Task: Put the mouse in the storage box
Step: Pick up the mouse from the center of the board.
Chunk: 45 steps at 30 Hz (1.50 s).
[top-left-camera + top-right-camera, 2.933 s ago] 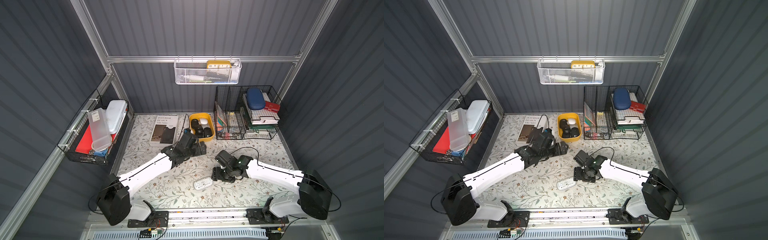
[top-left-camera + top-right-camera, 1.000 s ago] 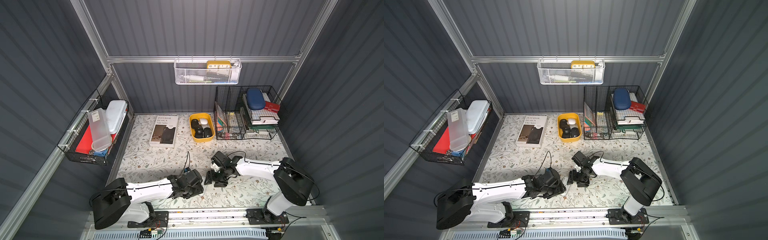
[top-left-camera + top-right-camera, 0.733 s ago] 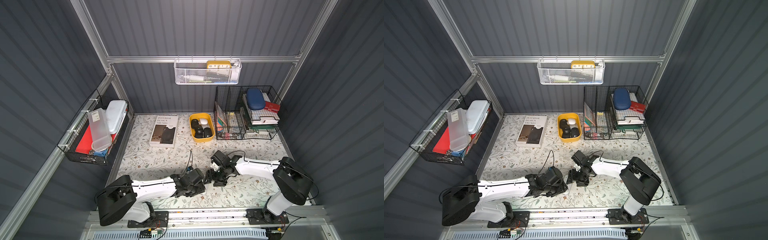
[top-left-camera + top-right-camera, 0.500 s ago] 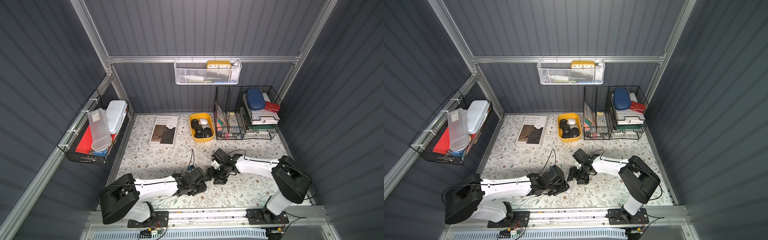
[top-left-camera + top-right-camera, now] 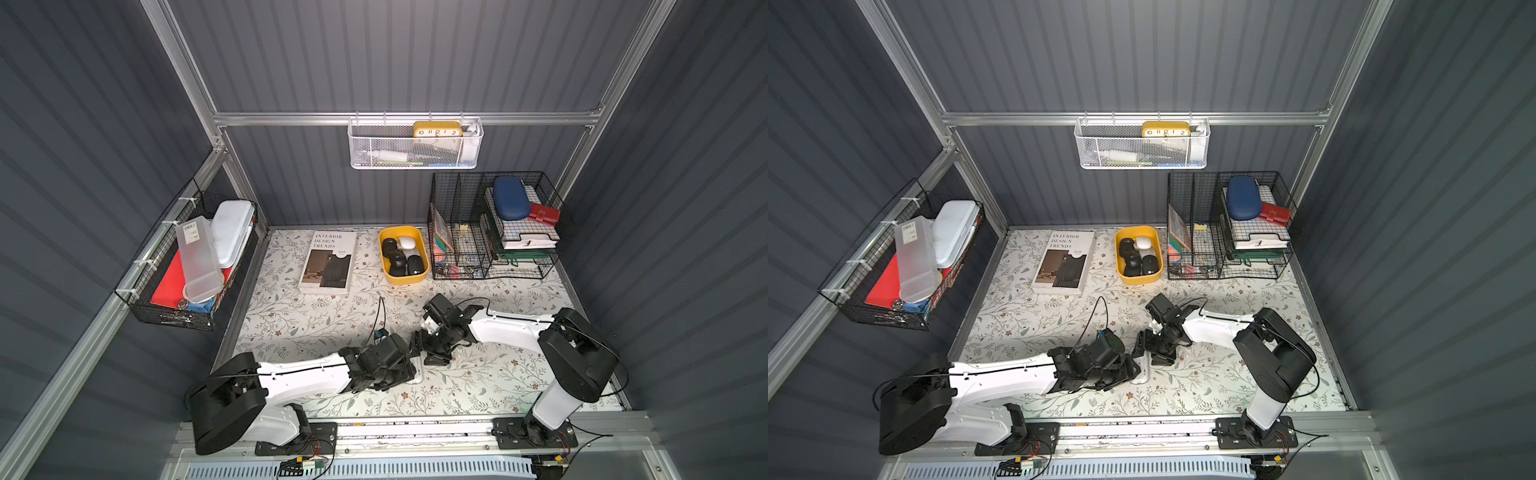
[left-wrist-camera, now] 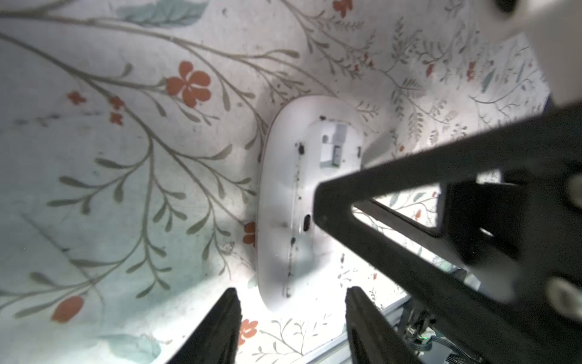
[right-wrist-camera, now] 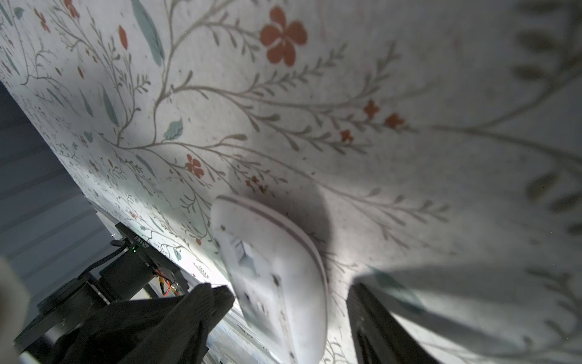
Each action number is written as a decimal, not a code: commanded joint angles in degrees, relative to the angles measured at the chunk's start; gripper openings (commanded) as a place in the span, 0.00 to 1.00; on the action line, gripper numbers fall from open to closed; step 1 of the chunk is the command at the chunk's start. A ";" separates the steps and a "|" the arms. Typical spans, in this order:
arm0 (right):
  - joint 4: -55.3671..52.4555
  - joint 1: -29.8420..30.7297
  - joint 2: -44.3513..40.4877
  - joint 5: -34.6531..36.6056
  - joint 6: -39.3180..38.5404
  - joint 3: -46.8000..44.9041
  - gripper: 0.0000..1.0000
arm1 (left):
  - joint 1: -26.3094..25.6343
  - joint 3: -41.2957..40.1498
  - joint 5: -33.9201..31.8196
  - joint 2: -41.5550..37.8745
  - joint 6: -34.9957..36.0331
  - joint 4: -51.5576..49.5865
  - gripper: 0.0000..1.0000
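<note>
The mouse point(image 6: 293, 195) is white and lies at the front of the floral mat with its underside showing, half hidden under both grippers in a top view point(image 5: 419, 376). My left gripper point(image 6: 292, 291) is open, its black fingertips either side of the mouse's near end. My right gripper point(image 7: 286, 296) is also open and straddles the mouse point(image 7: 283, 277), one finger point(image 6: 362, 189) lying across the underside. The storage box point(image 5: 388, 274), a shallow yellow bin, stands at the back of the mat and holds several mice, in both top views point(image 5: 1121, 275).
A book point(image 5: 330, 262) lies left of the yellow bin, and a black wire organiser point(image 5: 490, 232) stands to its right. A white mesh basket point(image 5: 415, 145) hangs on the back wall and a black wire basket point(image 5: 187, 270) on the left wall. The metal rail point(image 5: 415, 432) runs close in front of the mouse.
My left arm has come away from the yellow bin to the mat's front and crept right up to the mouse. The right gripper has stayed at the mouse, shifting slightly.
</note>
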 commanded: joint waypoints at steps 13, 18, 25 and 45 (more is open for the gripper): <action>-19.11 7.03 3.07 15.99 -3.87 9.30 0.75 | 0.06 8.00 -21.66 -23.85 -10.26 -24.61 0.76; -22.33 10.23 3.30 20.77 -6.04 12.64 0.76 | 0.01 9.12 -24.72 -29.76 -13.69 -26.46 0.82; -20.94 12.18 2.03 21.44 -13.45 12.90 0.79 | 0.01 8.62 -26.80 -34.70 -17.99 -30.97 0.86; -24.98 16.04 11.34 30.67 -24.02 19.46 0.86 | 0.02 7.19 -27.66 -36.74 -19.42 -30.03 0.98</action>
